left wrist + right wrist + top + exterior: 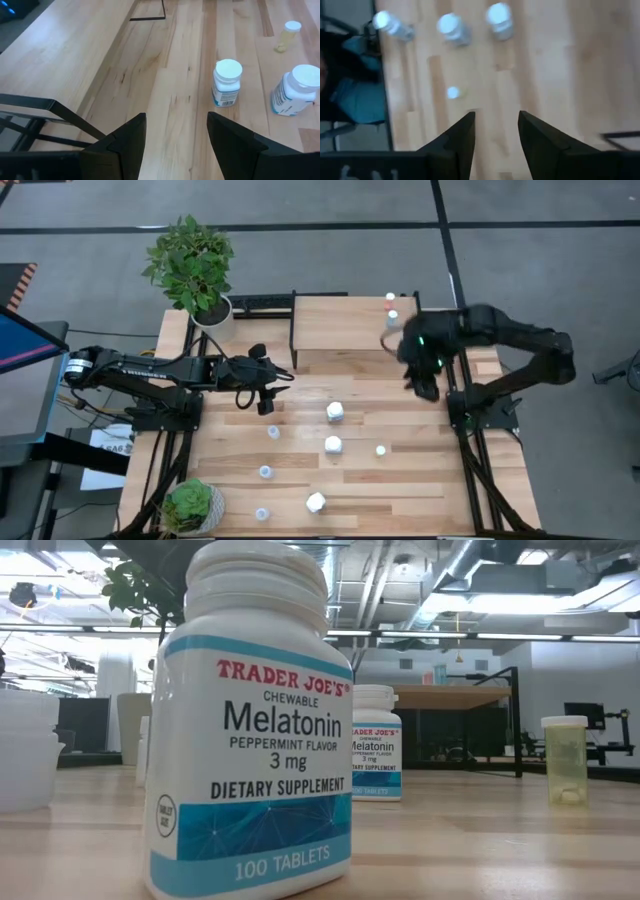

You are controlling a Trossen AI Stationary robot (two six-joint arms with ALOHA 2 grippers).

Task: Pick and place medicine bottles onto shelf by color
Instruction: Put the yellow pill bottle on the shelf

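The right gripper (428, 385), jaws parted and empty, hovers beside the shelf (340, 320) — two bottles (391, 304) already there; the white melatonin bottles (335, 412) stand farther off — left gripper (271, 402) open, idle

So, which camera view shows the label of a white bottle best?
The low view: the nearest white bottle fills it, label readable. The high view shows three white bottles only as small blobs, the left wrist view shows two at an angle, the right wrist view blurred tops.

shelf (340, 320): table's far edge | bottles (333, 445): tabletop, nearer than shelf
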